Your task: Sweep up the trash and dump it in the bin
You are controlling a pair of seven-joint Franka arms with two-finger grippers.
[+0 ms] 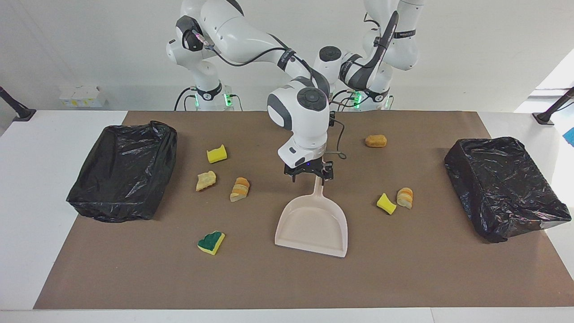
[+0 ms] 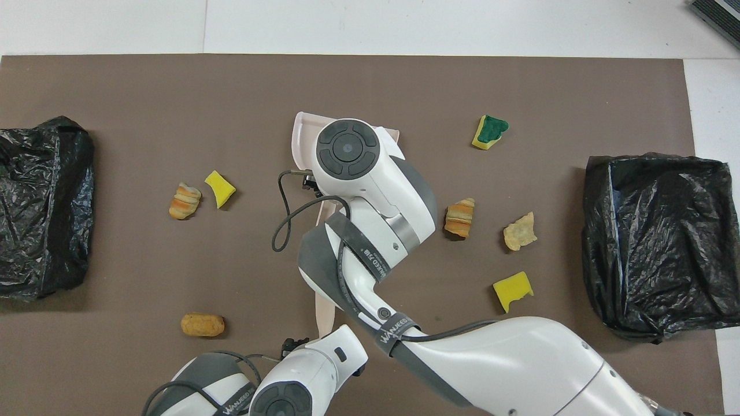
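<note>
Trash lies scattered on the brown mat: yellow sponge chunks (image 1: 216,154) (image 1: 386,203), a green-and-yellow sponge piece (image 1: 211,242), and bread pieces (image 1: 206,180) (image 1: 240,189) (image 1: 404,197) (image 1: 376,141). My right gripper (image 1: 309,176) is open, low over the handle of the beige dustpan (image 1: 314,226), its fingers either side of the handle's top. In the overhead view my left gripper (image 2: 289,346) hangs over the near end of the beige brush (image 2: 324,309), the far end of which the right arm hides. The facing view hides the left gripper.
Two bins lined with black bags stand on the mat, one (image 1: 123,170) at the right arm's end, the other (image 1: 504,186) at the left arm's end. The right arm stretches across the mat's middle.
</note>
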